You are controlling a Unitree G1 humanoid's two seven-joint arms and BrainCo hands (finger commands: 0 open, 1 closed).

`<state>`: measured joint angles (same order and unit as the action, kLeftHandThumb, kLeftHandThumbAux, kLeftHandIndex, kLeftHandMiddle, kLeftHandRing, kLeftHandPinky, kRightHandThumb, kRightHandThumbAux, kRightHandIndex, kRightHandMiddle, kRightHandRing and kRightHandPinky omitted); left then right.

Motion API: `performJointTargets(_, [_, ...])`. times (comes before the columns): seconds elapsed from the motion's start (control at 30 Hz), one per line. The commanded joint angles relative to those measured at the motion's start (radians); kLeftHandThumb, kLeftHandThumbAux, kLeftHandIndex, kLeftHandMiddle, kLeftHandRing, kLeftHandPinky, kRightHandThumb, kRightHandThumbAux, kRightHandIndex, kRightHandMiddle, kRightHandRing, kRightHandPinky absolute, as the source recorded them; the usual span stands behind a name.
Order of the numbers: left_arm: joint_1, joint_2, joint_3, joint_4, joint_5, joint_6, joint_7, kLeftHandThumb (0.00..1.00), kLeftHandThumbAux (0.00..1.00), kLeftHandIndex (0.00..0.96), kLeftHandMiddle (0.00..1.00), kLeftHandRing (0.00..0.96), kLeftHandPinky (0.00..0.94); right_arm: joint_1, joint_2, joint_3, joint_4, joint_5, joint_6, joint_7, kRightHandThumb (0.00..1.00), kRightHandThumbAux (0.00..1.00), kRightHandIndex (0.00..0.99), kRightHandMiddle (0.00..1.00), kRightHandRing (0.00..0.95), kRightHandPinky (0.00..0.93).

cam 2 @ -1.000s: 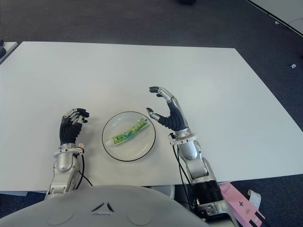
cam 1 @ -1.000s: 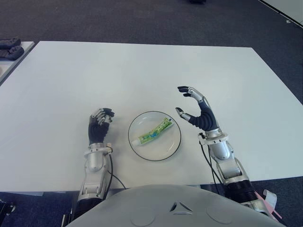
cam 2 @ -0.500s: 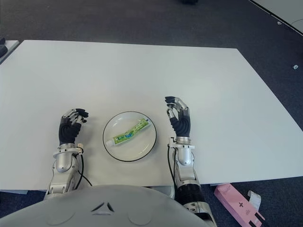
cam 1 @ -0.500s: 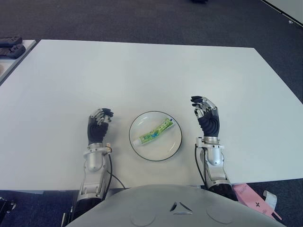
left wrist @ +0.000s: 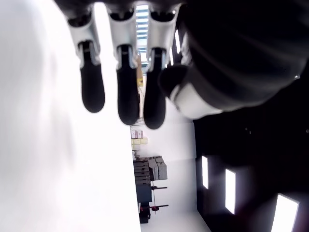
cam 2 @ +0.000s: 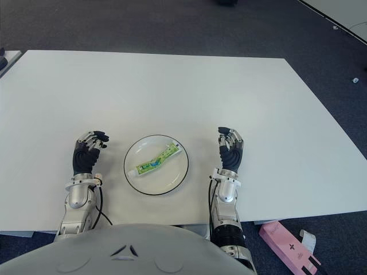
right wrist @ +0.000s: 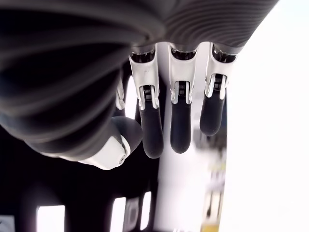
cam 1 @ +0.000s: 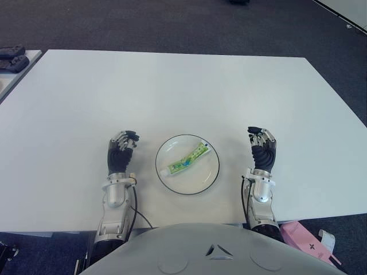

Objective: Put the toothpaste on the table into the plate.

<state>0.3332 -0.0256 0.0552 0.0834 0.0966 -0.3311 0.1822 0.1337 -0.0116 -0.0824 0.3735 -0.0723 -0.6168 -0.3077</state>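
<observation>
Toothpaste in plate, label unreadable; both hands curled, empty.

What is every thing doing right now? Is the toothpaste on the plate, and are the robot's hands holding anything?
Toothpaste: lying in the plate.
Plate: flat on the table, holding the toothpaste.
Left hand: curled, empty, left of the plate.
Right hand: curled, empty, right of the plate.

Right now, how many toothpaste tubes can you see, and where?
1. The toothpaste tube lies inside the plate, between the left hand and the right hand; neither hand holds anything. No other tube shows.
</observation>
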Motion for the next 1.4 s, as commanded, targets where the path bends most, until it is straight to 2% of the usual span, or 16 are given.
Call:
performJointTargets(0.03, [-0.011, -0.002, -0.006, 0.01, -0.01, 0.0, -0.016, 0.718, 0.723, 0.428, 0.476, 0.454, 0.454, -0.004, 0.022, -0.009, 0.064, -0.012, 0.013, -0.013, 0.698, 0.734, 0.428, 0.444, 0.394, 0.376])
performJointTargets(0.5, [-0.017, -0.005, -0.008, 0.017, -0.015, -0.004, -0.016, 0.716, 0.723, 0.428, 0.477, 0.456, 0.463, -0.026, 0.022, -0.019, 0.156, 0.013, -0.093, 0.033, 0.704, 0.733, 0.431, 0.477, 0.439, 0.421])
performJointTargets(0.7, [-0.018, -0.004, -0.009, 0.017, -0.011, 0.002, -0.017, 0.717, 0.723, 0.428, 0.476, 0.454, 0.46, -0.034, 0.008, -0.027, 0.19, 0.005, -0.088, 0.044, 0.708, 0.732, 0.431, 0.474, 0.431, 0.415])
performJointTargets(1.0, [-0.021, -0.005, -0.012, 0.017, -0.006, 0.005, -0.013, 0.717, 0.723, 0.428, 0.475, 0.454, 0.461, -0.03, -0.007, -0.018, 0.169, -0.026, -0.013, 0.04, 0.711, 0.731, 0.429, 0.457, 0.415, 0.404])
performJointTargets(1.4, [-0.022, -0.005, -0.017, 0.02, 0.001, 0.001, -0.009, 0.715, 0.723, 0.428, 0.477, 0.462, 0.471, 0.012, -0.019, 0.009, 0.035, -0.034, 0.211, 0.082, 0.715, 0.733, 0.424, 0.452, 0.435, 0.436])
